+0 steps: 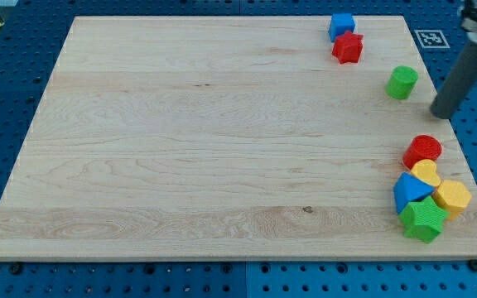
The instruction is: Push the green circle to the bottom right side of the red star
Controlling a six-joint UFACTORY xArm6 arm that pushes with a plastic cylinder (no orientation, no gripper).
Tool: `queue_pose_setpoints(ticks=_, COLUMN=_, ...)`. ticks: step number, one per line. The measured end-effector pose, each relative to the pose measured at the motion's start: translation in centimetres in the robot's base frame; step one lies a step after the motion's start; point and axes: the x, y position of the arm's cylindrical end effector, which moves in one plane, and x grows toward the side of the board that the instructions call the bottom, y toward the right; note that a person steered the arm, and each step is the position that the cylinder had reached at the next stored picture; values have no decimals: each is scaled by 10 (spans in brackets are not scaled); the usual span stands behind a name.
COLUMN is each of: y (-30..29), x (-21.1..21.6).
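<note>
The green circle (402, 82) lies near the board's right edge, below and to the right of the red star (348, 48). The red star sits at the view's top right, touching the blue cube (341, 25) just above it. My rod comes down from the top right corner, and my tip (443, 113) is just off the board's right edge, to the right of and slightly below the green circle, apart from it.
A cluster sits at the board's bottom right: a red circle (422, 150), a yellow heart (426, 173), a blue triangle (409, 193), a yellow hexagon (452, 198) and a green star (423, 219). A fiducial marker (430, 37) lies off the board's top right.
</note>
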Motion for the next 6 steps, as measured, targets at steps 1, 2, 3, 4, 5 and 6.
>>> queue_pose_setpoints(ticks=1, y=10, x=-25)
queue_pose_setpoints(ticks=2, y=-8, x=-34)
queue_pose_setpoints(ticks=3, y=-32, x=-34)
queue_pose_setpoints(ticks=4, y=-54, x=-35)
queue_pose_setpoints(ticks=5, y=-65, x=-51)
queue_pose_setpoints(ticks=6, y=-77, x=-63)
